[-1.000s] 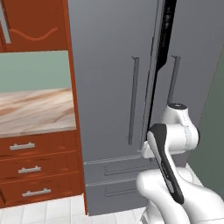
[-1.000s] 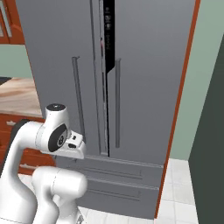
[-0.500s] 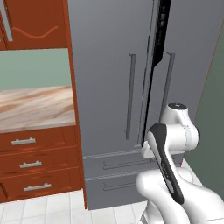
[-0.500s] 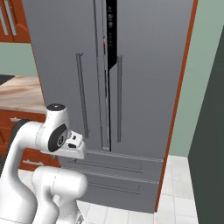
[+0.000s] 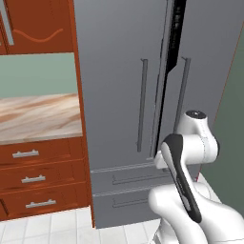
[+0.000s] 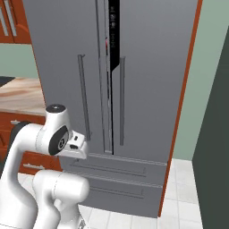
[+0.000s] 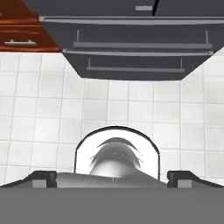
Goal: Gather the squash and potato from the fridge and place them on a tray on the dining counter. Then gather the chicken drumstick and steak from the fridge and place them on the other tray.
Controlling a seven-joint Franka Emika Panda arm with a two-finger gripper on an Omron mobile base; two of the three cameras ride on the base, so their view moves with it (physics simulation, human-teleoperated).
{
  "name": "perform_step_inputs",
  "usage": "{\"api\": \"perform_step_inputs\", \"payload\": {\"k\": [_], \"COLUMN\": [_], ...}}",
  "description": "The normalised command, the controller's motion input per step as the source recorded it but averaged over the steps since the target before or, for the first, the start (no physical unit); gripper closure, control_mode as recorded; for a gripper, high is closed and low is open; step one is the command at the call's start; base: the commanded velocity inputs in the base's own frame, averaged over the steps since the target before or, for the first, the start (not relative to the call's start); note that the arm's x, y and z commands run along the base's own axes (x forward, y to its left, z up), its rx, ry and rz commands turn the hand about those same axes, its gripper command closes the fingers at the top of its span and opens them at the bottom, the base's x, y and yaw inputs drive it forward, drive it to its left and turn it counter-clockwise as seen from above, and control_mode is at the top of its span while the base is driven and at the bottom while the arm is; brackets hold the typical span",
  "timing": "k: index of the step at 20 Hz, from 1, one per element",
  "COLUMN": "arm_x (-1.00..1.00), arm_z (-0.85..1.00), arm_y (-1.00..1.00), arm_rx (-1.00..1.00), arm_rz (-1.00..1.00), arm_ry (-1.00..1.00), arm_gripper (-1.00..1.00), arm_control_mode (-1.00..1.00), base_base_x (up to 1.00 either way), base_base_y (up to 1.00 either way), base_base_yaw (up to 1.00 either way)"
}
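Note:
The tall grey fridge (image 5: 119,95) stands straight ahead with both doors shut and a dark strip between their long bar handles. It also rises ahead in the right base view (image 6: 152,89), and its lower drawers (image 7: 131,65) cross the top of the hand view. My arm is folded low in front of it. My gripper (image 7: 113,177) points down at the floor, open, with nothing between its fingertips (image 7: 43,177). The squash, potato, chicken drumstick and steak are hidden. The trays and the dining counter are out of view.
Left of the fridge is a marbled wall counter (image 5: 38,116) over red-brown drawers (image 5: 33,178), with upper cabinets (image 5: 38,24) above. White floor tiles (image 7: 43,109) lie before the fridge. A dark green wall (image 6: 214,134) closes the right side.
The whole picture has shifted slightly, so the base has moved a little before the fridge. My arm keeps the same folded pose and the gripper stays open.

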Motion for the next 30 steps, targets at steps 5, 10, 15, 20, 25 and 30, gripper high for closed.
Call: {"api": "perform_step_inputs", "payload": {"k": [5, 10, 15, 20, 25, 30], "arm_x": [0.17, 0.14, 0.16, 0.27, 0.12, 0.23], "arm_z": [0.01, 0.06, 0.15, 0.18, 0.27, 0.29], "arm_y": [0.08, 0.08, 0.14, 0.2, 0.09, 0.01], "arm_rx": [0.03, 0.03, 0.0, 0.0, 0.0, 0.0], "arm_rz": [0.0, 0.0, 0.05, 0.01, 0.0, 0.0], "arm_ry": [-0.35, -0.33, -0.35, -0.22, -0.27, -0.2], "arm_gripper": [-1.0, -1.0, -1.0, -1.0, -1.0, -1.0], "arm_control_mode": [-1.0, -1.0, -1.0, -1.0, -1.0, -1.0], "base_base_x": [0.0, 0.0, 0.0, 0.0, 0.0, 0.0], "base_base_y": [0.0, 0.0, 0.0, 0.0, 0.0, 0.0], "base_base_yaw": [0.0, 0.0, 0.0, 0.0, 0.0, 0.0]}}
